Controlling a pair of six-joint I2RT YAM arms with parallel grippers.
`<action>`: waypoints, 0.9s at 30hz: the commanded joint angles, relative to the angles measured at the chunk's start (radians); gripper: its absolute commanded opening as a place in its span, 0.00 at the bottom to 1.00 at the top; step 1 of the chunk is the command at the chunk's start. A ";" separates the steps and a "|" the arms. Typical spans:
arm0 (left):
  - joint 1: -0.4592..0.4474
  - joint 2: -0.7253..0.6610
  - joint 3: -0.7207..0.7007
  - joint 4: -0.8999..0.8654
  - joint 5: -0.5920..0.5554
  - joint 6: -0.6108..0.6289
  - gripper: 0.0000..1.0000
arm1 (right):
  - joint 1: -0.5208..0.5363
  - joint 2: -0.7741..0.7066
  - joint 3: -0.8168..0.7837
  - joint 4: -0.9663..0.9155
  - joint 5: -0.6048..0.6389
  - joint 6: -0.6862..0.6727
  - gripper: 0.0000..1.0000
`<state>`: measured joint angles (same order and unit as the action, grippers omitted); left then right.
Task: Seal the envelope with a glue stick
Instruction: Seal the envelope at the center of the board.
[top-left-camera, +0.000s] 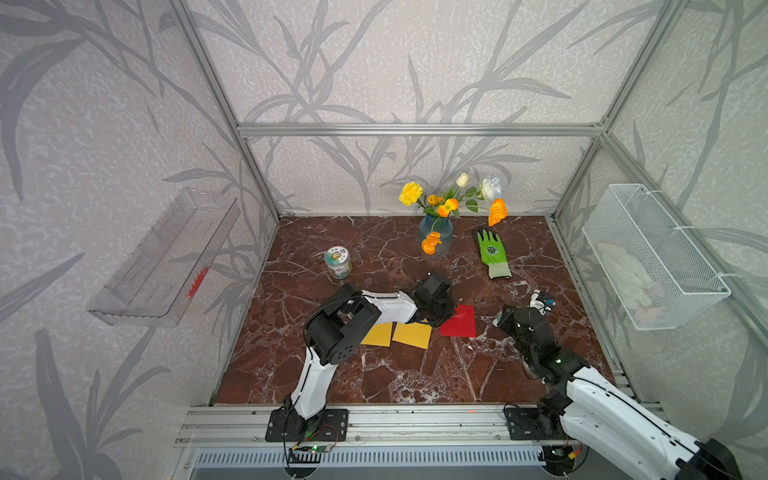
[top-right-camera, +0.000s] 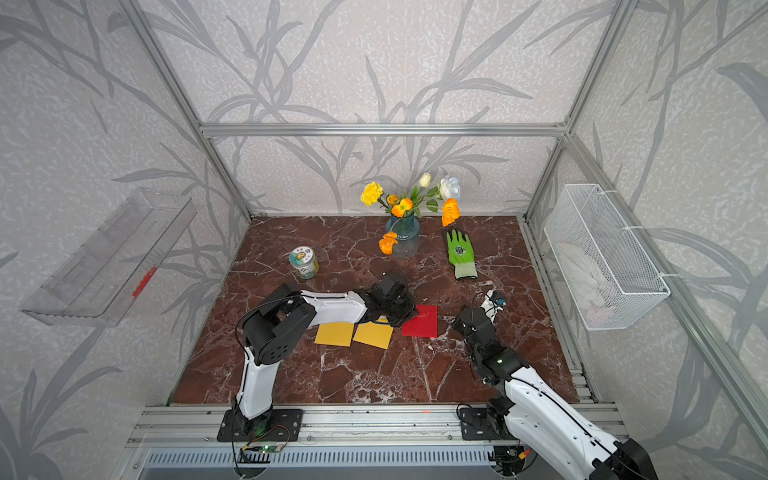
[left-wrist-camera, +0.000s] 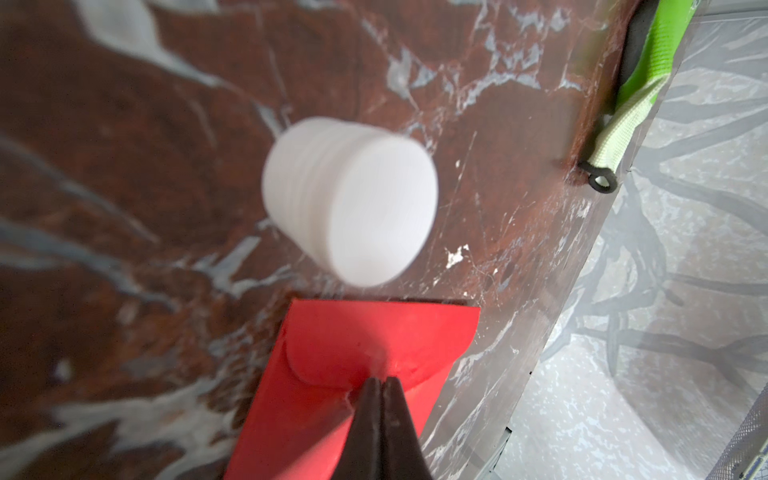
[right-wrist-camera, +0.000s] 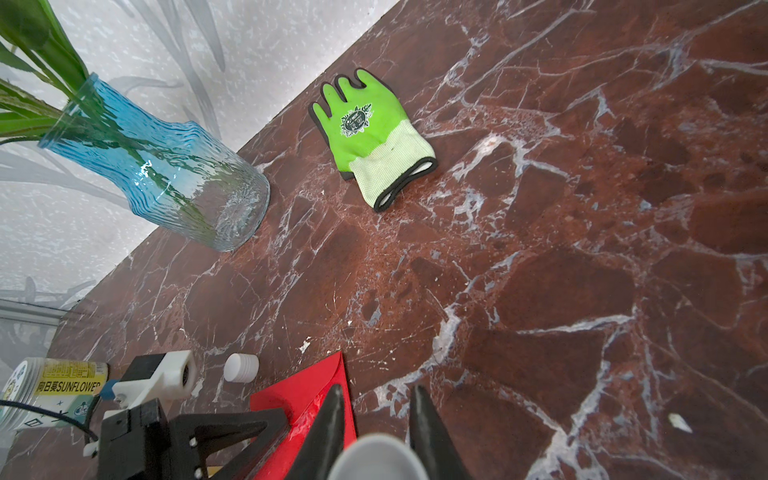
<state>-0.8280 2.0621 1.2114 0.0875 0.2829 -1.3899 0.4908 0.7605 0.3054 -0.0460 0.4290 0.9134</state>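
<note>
Near the middle of the dark red marbled table (right-wrist-camera: 582, 249), the flat red paper envelope (left-wrist-camera: 353, 345) lies with its rounded flap folded down. My left hand (left-wrist-camera: 380, 380), jaws pinched together on nothing, bears its tips on the flap's edge. My right hand (right-wrist-camera: 376, 390) hovers just beside the envelope, clamped on the small white glue stick tube (right-wrist-camera: 376, 457). A ribbed white cap (right-wrist-camera: 241, 367) lies loose on the table just past the envelope, so I take the stick to be uncapped. I judge this to be the pressing-down step. I'd push straight down, then work along the flap's curve without dragging the paper sideways. I'd also hold the glue stick clear so it smears nothing.
</note>
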 joint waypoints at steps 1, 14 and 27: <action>-0.001 0.022 0.000 -0.107 -0.017 0.002 0.00 | -0.005 0.007 0.016 0.038 -0.021 -0.024 0.00; 0.009 -0.011 0.050 -0.144 0.011 0.052 0.14 | -0.005 0.009 0.028 0.034 -0.019 -0.033 0.00; 0.034 -0.060 0.083 -0.119 0.055 0.079 0.18 | -0.004 0.030 0.032 0.041 -0.027 -0.030 0.00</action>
<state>-0.8017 2.0552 1.2598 0.0040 0.3340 -1.3365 0.4904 0.7868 0.3111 -0.0265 0.3992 0.8894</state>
